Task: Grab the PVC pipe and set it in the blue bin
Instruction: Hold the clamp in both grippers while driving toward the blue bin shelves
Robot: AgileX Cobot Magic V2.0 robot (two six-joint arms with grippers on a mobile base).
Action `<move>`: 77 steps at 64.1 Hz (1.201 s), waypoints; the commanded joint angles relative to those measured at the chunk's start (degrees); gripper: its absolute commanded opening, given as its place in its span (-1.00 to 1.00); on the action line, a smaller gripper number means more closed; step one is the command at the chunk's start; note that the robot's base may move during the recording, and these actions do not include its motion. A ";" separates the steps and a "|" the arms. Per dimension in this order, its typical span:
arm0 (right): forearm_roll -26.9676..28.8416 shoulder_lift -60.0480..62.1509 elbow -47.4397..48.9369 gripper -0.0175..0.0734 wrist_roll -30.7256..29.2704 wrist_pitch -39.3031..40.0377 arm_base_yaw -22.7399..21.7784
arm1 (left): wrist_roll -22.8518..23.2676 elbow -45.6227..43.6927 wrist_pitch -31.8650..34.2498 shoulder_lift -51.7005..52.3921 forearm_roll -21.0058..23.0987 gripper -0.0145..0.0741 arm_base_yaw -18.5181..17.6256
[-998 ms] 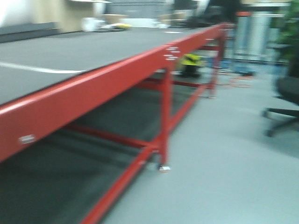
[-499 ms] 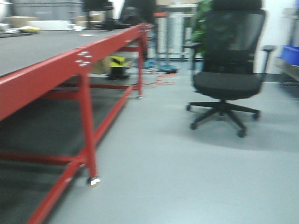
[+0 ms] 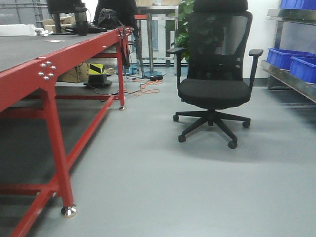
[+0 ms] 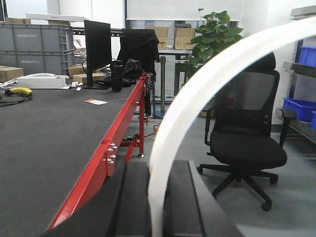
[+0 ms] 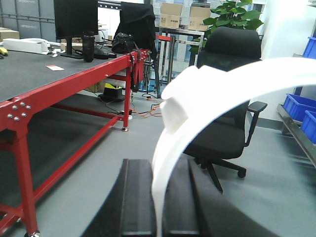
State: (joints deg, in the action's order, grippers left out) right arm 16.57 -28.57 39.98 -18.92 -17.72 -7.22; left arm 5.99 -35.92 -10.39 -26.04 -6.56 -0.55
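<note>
**Base swung toward bins; both pincers loaded**

Within the last second the front view has turned. The red metal-framed desk (image 3: 29,74), which filled the frame, now sits at nine o'clock. A black mesh office chair (image 3: 213,91) stands at twelve o'clock. The blue plastic bins (image 3: 284,58) on a steel shelf (image 3: 291,81) have come into view at three o'clock.

The left pincer (image 4: 157,170) is clamped on a white curved plastic PVC pipe (image 4: 197,84), which arches toward one o'clock in its wrist view. The right pincer (image 5: 159,165) likewise grips a second white arched strip (image 5: 222,89) with a stepped tab.

Neither load is over a bin. Judgement: the grasp is complete and transport is under way. More turning and an approach to the shelf are needed before release. The chair may obstruct the route.
</note>
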 commanded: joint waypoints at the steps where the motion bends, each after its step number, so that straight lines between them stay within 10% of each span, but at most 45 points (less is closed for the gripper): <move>1: 0.31 0.17 0.07 -0.98 -0.33 1.45 -0.03 | 0.22 -0.39 1.37 0.08 0.42 -0.92 0.18; 77: 0.31 0.17 0.07 -0.98 -0.33 1.45 -0.03 | 0.22 -0.39 2.45 0.08 0.42 -0.92 0.18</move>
State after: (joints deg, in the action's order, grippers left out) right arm 16.57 -28.57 39.98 -19.03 -17.81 -7.22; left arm 5.99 -35.92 -9.88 -26.04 -6.56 -0.55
